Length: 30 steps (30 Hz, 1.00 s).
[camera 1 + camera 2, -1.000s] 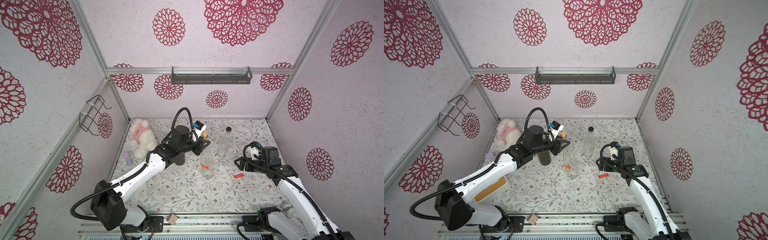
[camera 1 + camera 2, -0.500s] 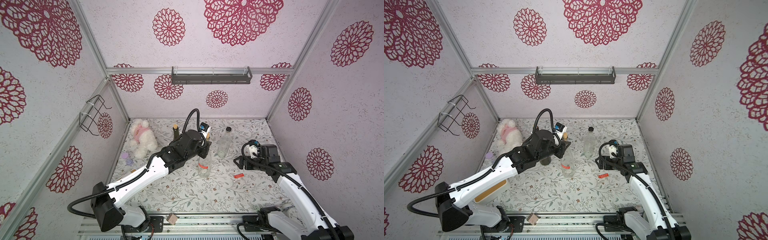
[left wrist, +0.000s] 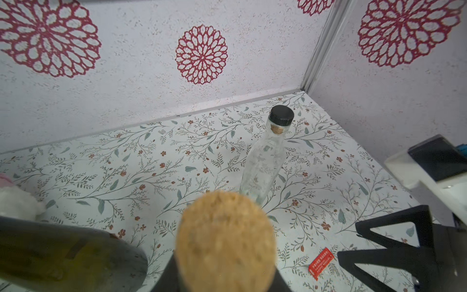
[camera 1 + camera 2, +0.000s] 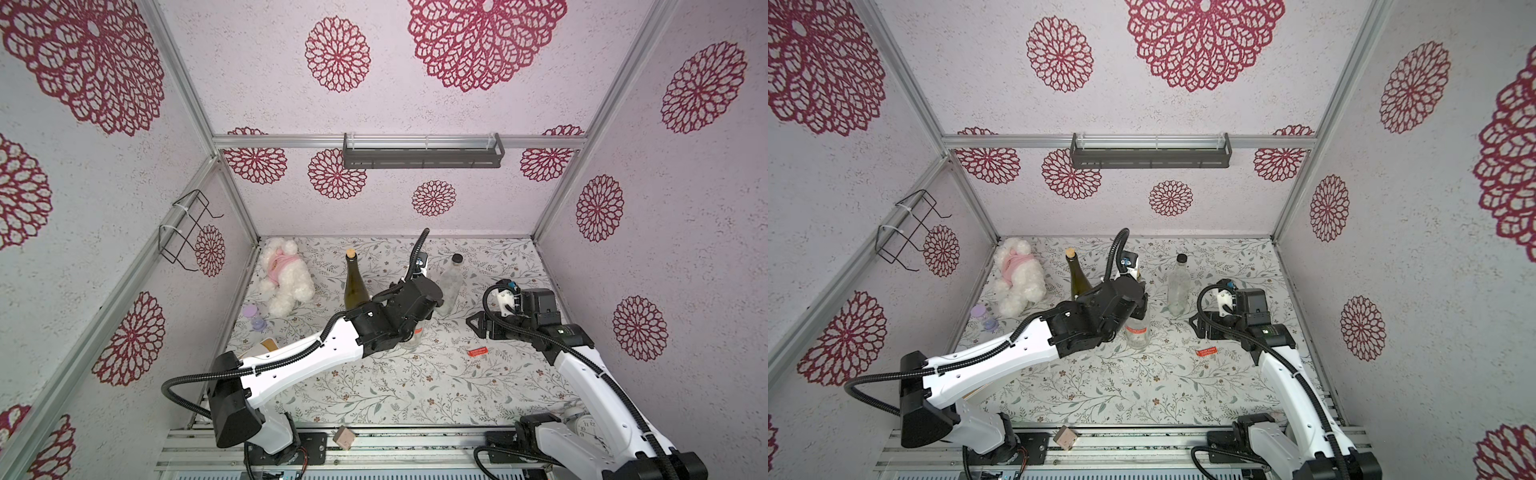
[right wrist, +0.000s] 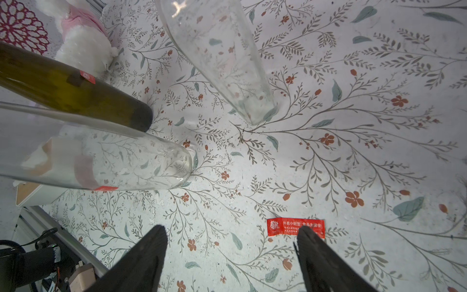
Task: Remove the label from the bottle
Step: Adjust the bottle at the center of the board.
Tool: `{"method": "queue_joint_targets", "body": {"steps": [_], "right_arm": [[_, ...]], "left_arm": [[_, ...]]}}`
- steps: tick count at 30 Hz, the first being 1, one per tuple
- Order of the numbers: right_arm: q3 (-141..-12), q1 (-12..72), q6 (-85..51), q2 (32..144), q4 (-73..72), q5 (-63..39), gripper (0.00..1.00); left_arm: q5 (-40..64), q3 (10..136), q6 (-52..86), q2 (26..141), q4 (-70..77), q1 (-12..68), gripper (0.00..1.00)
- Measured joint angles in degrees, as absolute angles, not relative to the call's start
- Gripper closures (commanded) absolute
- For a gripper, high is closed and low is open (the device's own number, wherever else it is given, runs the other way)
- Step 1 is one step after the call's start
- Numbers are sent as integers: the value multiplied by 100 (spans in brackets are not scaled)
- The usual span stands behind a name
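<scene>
A clear corked bottle (image 4: 1137, 328) stands mid-table with a red label (image 4: 1135, 331) low on its side. Its base (image 4: 409, 341) shows under the arm, and its glass body (image 5: 113, 161) shows in the right wrist view. My left gripper (image 3: 225, 275) is shut on its neck just below the cork (image 3: 225, 237), and the wrist hides most of the bottle in both top views. My right gripper (image 5: 231, 228) hangs open and empty over the table to its right (image 4: 478, 325). A loose red label (image 5: 295, 226) lies flat by one right finger and also shows in a top view (image 4: 477, 352).
A dark green bottle (image 4: 355, 282) carrying a small red label (image 5: 87, 77) stands behind the left arm. Farther back is a clear black-capped bottle (image 4: 452, 286). At the back left lies a plush toy (image 4: 286, 282), with a purple object (image 4: 255, 318) near it. A clock (image 4: 586, 424) is at the front right.
My left wrist has swung right and over the clear bottle, still gripping its neck, uncovering the green bottle. The bottle's base stays in place. The right arm has barely shifted.
</scene>
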State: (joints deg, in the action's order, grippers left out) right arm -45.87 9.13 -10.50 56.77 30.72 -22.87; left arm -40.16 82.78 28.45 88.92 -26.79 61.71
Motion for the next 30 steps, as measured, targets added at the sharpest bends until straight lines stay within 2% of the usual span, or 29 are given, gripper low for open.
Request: {"method": "queue_joint_targets", "body": {"steps": [6, 10, 12, 15, 18, 20, 22, 26, 30], "right_arm": [[-4584, 913, -1050, 5677, 3072, -2314, 17], [-4584, 913, -1050, 5677, 3072, -2324, 17], [-4584, 913, -1050, 5677, 3074, -2324, 17], [-4584, 913, -1050, 5677, 3072, -2322, 17], [-4584, 913, -1052, 5677, 3072, -2322, 17], [-4584, 913, -1052, 5677, 3074, -2320, 17], [-4584, 913, -1055, 5677, 3074, -2320, 16], [-4584, 913, -1057, 5666, 3094, -2316, 16], [-4584, 908, -1063, 5599, 3170, -2294, 16]], "left_arm": [[-4397, 8366, 3118, 9085, -2867, 6287, 72], [-4552, 8374, 3227, 9122, -2886, 6313, 66], [-4606, 8374, 3280, 9137, -2910, 6316, 56], [-4707, 8396, 3315, 9137, -2834, 6318, 47], [-4729, 8405, 3317, 9137, -2777, 6320, 31], [-4727, 8405, 3341, 9137, -2757, 6322, 23], [-4740, 8403, 3404, 9133, -2746, 6324, 21], [-4718, 8274, 3413, 8952, -2766, 6322, 3], [-4219, 7734, 3218, 8407, -2541, 6206, 3]]}}
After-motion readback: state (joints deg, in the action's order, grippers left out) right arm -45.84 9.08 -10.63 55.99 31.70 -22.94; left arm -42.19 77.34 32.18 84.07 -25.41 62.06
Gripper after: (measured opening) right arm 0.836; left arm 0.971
